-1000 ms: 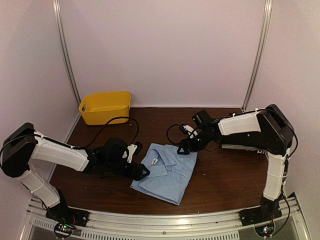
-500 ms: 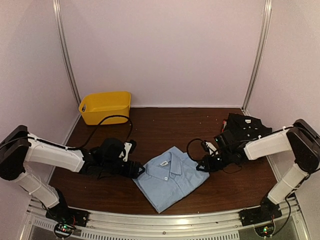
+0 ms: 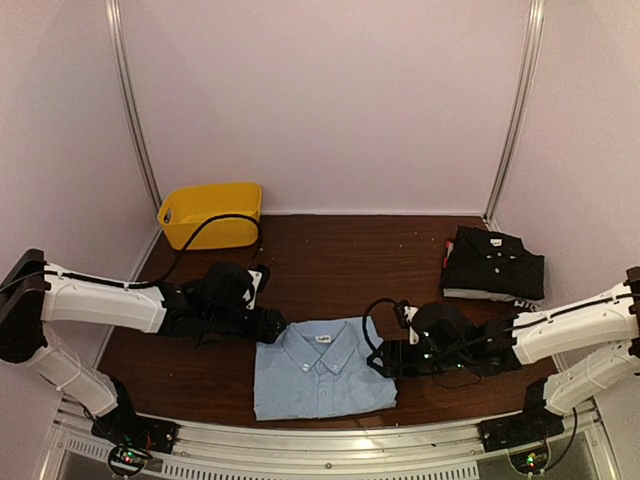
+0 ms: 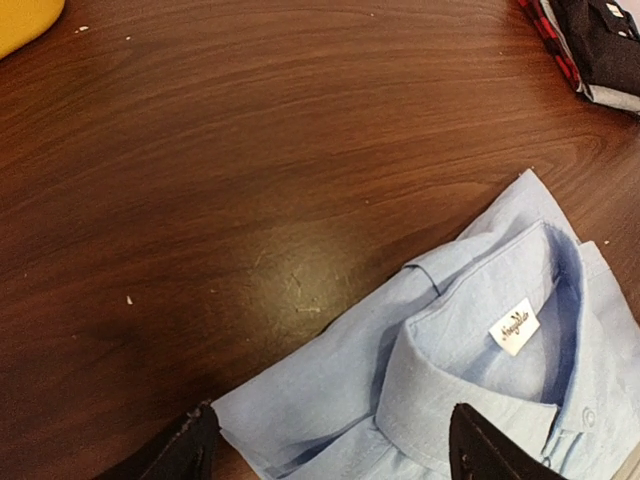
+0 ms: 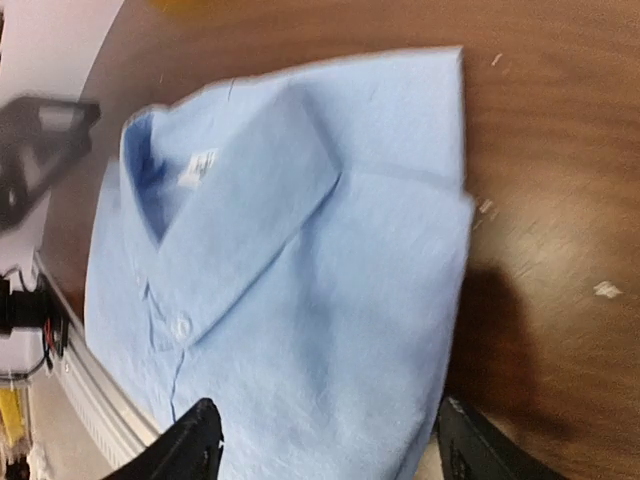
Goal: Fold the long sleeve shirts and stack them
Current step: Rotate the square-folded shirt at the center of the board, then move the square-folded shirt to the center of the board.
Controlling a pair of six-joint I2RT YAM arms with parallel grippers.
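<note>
- My left gripper [image 3: 270, 325] sits at the far left corner of the folded light blue shirt [image 3: 320, 368], jaws spread, pinching nothing.
- My right gripper [image 3: 385, 358] is at that shirt's right edge, jaws also spread wide and empty.
- The blue shirt lies collar up along the table's [image 3: 330, 250] near edge, about midway.
- The black shirt [image 3: 495, 262] lies folded by the right edge, towards the far corner. The yellow bin [image 3: 210, 213] stands in the far left corner.
- I judge the step to be straightening the blue shirt by the near edge.
- To do it well I should work gently on both sides and keep the layers together so the fold holds.
- The left wrist view shows the collar label [image 4: 520, 327] and a pale layer [image 4: 615, 95] with a red checked edge [image 4: 545, 25] beside the black cloth.
- The right wrist view shows a button [image 5: 182, 326] and the shirt's hem close to the near edge.
- Only the overhead view shows both my arms and the whole gap to the pile.
</note>
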